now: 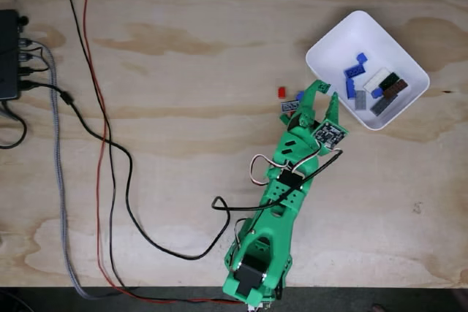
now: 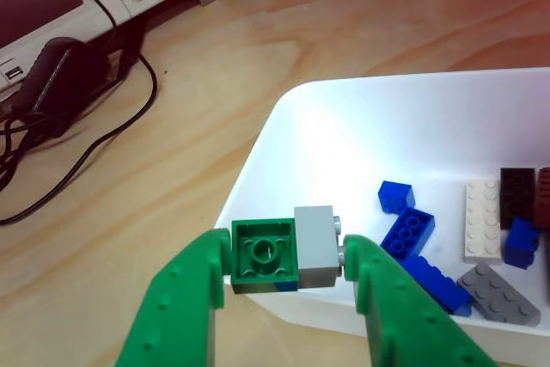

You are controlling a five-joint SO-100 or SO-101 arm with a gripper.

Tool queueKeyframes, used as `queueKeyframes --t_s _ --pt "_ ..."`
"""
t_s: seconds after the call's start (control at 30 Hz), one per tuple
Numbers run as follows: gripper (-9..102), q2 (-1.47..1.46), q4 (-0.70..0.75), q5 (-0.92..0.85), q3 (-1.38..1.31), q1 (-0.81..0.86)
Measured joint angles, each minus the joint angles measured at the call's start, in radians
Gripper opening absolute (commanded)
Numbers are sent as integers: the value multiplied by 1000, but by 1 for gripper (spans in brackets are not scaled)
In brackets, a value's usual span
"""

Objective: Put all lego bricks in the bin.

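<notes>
Lego bricks (image 1: 373, 85): several already in bin (image 2: 361, 118). My jaws grip a green-and-grey brick pair (image 2: 284, 253) at the bin's rim. Red brick (image 1: 281, 92) and another by the arm remain on surface (image 1: 183, 107)

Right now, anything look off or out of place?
The green two-finger gripper pinches a green square brick and a light grey brick side by side, at the near rim of the white plastic bin. A small red brick lies loose on the plywood table.
</notes>
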Motion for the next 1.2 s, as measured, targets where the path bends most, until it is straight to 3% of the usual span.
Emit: queueKeyframes --t_s 0.1,0.33,0.5,0.67,0.87,0.93,1.1,1.2 --pt "10 -112 95 -23 -137 81" --pt "35 -428 28 -112 -253 229" --pt "38 -445 83 -55 -331 235" --pt "33 -344 272 61 -345 190" --pt "31 -101 865 137 -337 -144" --pt "30 -120 980 140 -334 -190" --pt "30 -314 1029 133 -342 -225" --pt "30 -414 943 86 -348 -187"
